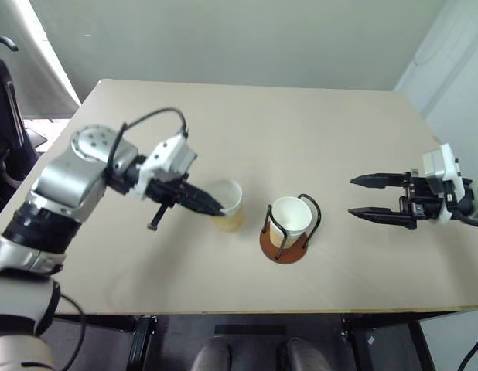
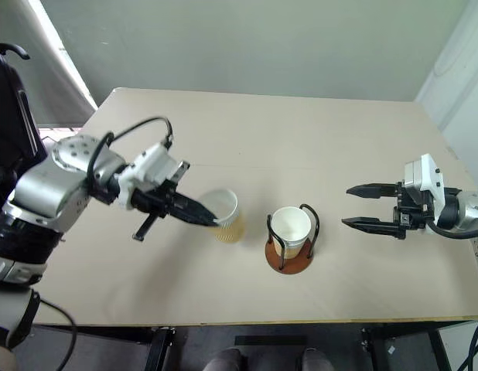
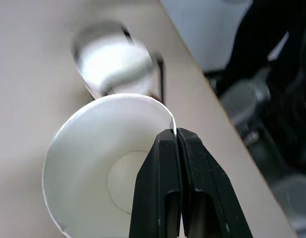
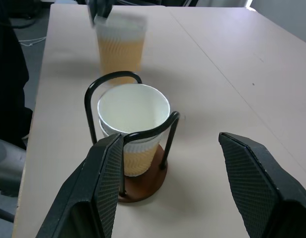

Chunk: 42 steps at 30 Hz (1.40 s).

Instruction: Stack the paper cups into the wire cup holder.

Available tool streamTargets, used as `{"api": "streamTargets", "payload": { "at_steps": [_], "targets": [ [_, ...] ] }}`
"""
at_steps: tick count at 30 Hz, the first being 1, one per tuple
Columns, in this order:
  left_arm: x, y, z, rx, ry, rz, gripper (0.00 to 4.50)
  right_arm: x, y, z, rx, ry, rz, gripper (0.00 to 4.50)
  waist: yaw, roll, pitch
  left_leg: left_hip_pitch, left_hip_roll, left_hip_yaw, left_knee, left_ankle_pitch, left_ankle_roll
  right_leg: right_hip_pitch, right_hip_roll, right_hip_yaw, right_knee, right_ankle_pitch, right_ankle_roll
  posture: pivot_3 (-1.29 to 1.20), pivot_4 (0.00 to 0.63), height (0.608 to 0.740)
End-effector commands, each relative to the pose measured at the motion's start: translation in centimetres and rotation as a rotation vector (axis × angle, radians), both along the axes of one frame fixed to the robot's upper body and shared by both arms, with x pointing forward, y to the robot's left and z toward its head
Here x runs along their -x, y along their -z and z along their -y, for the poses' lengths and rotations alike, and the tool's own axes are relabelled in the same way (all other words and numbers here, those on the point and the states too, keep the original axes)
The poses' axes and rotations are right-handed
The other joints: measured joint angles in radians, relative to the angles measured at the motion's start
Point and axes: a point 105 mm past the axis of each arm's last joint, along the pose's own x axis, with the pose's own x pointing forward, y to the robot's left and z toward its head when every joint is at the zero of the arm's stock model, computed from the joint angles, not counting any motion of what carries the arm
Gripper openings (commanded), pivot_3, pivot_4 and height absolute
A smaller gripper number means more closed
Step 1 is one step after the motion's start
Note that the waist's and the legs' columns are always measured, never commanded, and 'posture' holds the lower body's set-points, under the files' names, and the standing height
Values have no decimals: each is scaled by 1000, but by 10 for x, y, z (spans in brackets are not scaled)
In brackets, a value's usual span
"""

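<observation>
A paper cup (image 1: 227, 203) is pinched at its rim by the left gripper (image 1: 216, 207), at nine o'clock of the wire cup holder (image 1: 289, 229); the right gripper (image 1: 355, 196) is held part open, empty.

Paper cup (image 1: 230, 205) at the left gripper (image 1: 216, 209): white inside and at the rim, tan-yellow ribbed outside; cups in the wire cup holder (image 4: 138, 148): white interiors, tan-yellow wavy-ribbed lower walls; holder: reddish-brown disc base, black wire loops; gripper fingers (image 4: 252, 183): black, finely cross-hatched pads; left gripper housing: white and silver-grey; table (image 1: 301, 131): plain pale beige; wall: pale grey-green.
</observation>
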Motion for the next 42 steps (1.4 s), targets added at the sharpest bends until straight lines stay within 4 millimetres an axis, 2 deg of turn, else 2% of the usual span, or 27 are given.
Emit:
{"api": "streamTargets", "payload": {
  "at_steps": [1,6,10,19,30,42],
  "targets": [
    [3,-29,5,53,38,10,23,2,-8,2,17,-8,36,3092,0,0,0,0,0,0,0,0,0,0,0,0,0,0,0,0,150,740],
    [0,-53,21,89,81,39,23,6,-4,4,30,-24,18,3092,0,0,0,0,0,0,1,0,0,1,0,0,-1,0,1,0,150,740],
    [2,-58,33,101,127,32,23,7,0,5,51,-28,22,3092,3,0,0,0,0,0,1,0,0,1,0,0,-1,1,1,0,150,740],
    [0,-47,58,102,202,-3,23,5,1,4,53,-24,28,3092,4,0,0,0,0,0,2,0,0,2,0,0,-1,2,3,0,150,740],
    [-9,-48,78,136,238,30,23,6,2,4,54,-8,33,3092,11,0,0,0,-1,0,3,0,0,4,0,1,-2,3,5,0,150,740],
    [-12,-26,85,77,259,47,23,7,1,4,50,1,35,3092,16,0,0,0,-1,0,3,0,0,4,1,1,-2,3,5,0,150,740]
  ]
}}
